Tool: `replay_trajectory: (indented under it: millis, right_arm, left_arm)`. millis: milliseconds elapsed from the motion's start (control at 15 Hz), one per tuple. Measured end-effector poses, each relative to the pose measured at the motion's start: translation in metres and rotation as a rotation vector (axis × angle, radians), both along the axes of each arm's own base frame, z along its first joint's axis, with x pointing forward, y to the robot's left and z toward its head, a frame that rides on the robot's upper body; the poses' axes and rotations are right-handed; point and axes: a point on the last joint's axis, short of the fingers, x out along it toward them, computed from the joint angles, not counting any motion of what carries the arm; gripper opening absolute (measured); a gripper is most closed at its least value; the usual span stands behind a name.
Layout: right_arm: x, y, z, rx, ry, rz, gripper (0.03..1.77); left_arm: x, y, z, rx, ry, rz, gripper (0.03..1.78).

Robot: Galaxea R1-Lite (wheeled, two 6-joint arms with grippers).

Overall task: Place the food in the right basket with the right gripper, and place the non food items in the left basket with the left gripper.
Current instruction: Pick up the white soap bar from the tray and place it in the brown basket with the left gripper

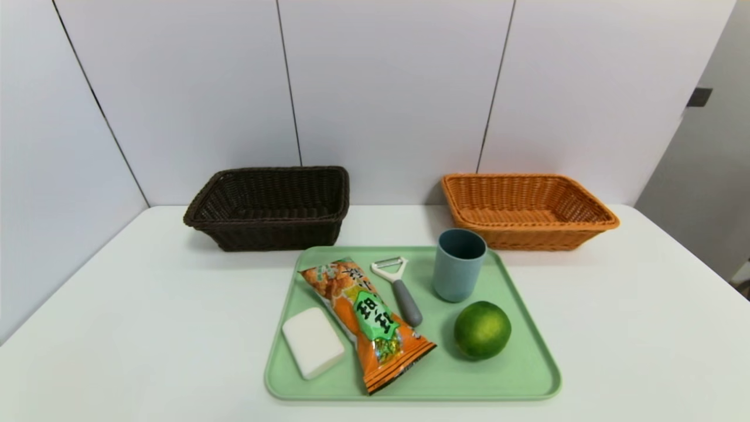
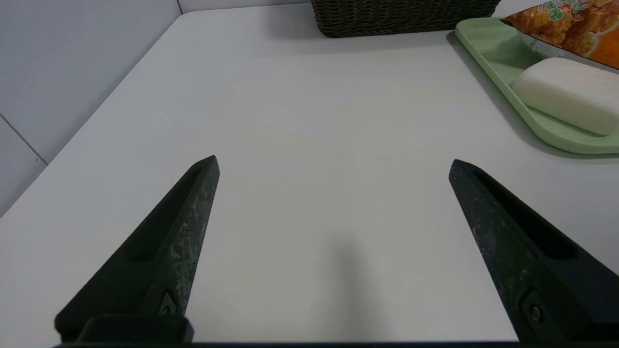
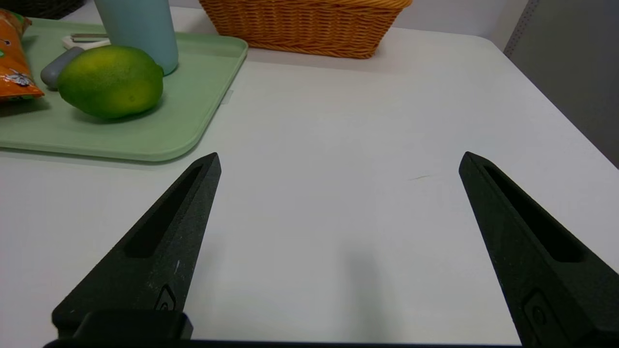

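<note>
On the pale green plastic tray (image 1: 527,375), the round green citrus fruit (image 1: 481,329) sits at the right near corner, nearest my right gripper (image 3: 338,162). Its jaws stand wide apart and empty, as do those of the left gripper (image 2: 333,164). The light orange woven wicker basket (image 1: 527,211) lies beyond, with bare white table (image 3: 387,145) alongside giving open room.
</note>
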Motion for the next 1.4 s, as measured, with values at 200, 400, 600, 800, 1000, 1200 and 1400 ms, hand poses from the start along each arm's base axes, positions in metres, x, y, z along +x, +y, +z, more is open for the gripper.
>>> replay_trajectory:
  millis: [200, 400, 600, 800, 1000, 1200, 1400]
  right_arm:
    - [0.000, 0.000, 0.000, 0.004, 0.000, 0.001, 1.70]
    - [0.000, 0.000, 0.000, 0.005, 0.000, 0.000, 1.70]
    - [0.000, 0.000, 0.000, 0.001, -0.001, 0.000, 1.70]
    - [-0.001, 0.000, 0.003, 0.005, -0.013, 0.003, 1.70]
    - [-0.009, 0.000, 0.028, 0.018, -0.057, 0.015, 1.70]
    - [-0.013, 0.000, 0.067, 0.029, -0.049, 0.019, 1.70]
    - [-0.001, 0.000, 0.112, 0.038, -0.021, 0.027, 1.70]
  left_arm:
    - [0.000, 0.000, 0.000, 0.010, 0.000, -0.007, 1.69]
    - [0.000, 0.000, 0.000, 0.008, 0.000, -0.007, 1.69]
    - [0.000, 0.000, 0.000, 0.003, 0.000, -0.002, 1.69]
    - [0.000, 0.000, 0.000, 0.010, 0.000, -0.007, 1.69]
    - [-0.006, 0.000, 0.016, 0.009, -0.022, -0.015, 1.69]
    - [-0.022, -0.001, 0.046, 0.005, -0.003, -0.017, 1.69]
    - [-0.024, -0.001, 0.082, -0.022, 0.083, -0.013, 1.69]
